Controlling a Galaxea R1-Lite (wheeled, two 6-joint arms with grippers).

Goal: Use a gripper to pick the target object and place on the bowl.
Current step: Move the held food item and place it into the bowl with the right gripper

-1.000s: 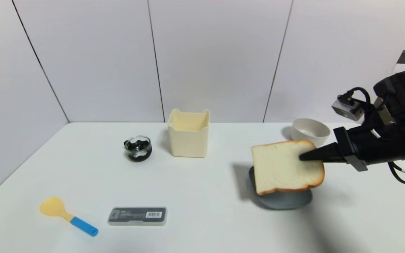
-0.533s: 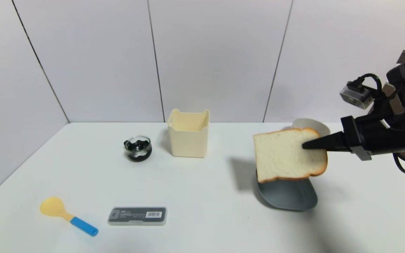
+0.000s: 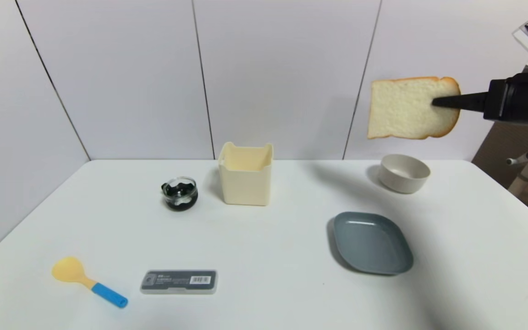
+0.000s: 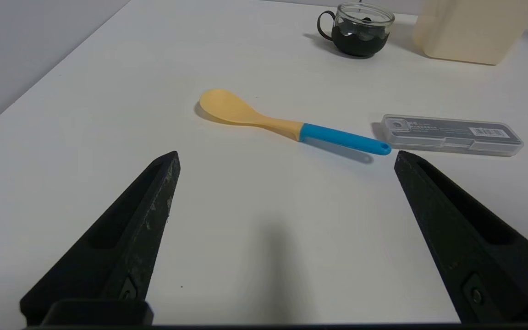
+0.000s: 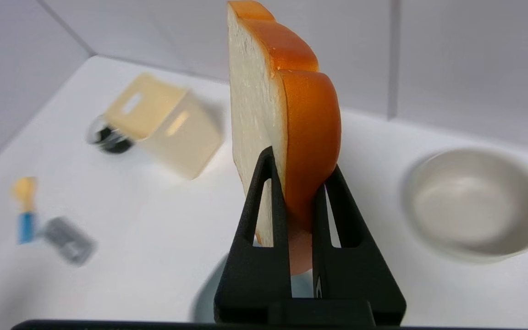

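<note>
- One clear change: the right gripper (image 3: 434, 101) has carried the bread (image 3: 411, 108) much higher than it was a second ago, when the slice hung low over the plate (image 3: 372, 243) and partly hid it.
- Half a second ago the slice was only a little higher and covered most of the bowl (image 3: 404, 173); now both the plate and the bowl show in full beneath it.
- Bread now: held in the air against the back wall, standing on edge with its broad face toward the head camera, above the bowl and well apart from it.
- Right jaws pinch the slice by its crusted edge, one finger on each face, as the right wrist view shows (image 5: 298, 169); the bowl (image 5: 475, 206) lies below and off to one side there.
- Meaning for the task, as I judge it: the pick is done and the lift has cleared the plate, so what remains is to bring the slice over the bowl, lower it, and let go.
- Since the bread looks wider than the bowl, it will likely rest across the rim, so centring it matters, and turning it flat would help it settle.
- Left gripper (image 4: 287, 160) hangs idle near the table (image 4: 85, 91) on the left side, jaws spread wide and holding nothing, with the spoon (image 4: 287, 123) and the case (image 4: 452, 135) lying ahead of it.
- Box (image 3: 246, 174), cup (image 3: 179, 192), spoon and case sit where they were in the earlier frames.
</note>
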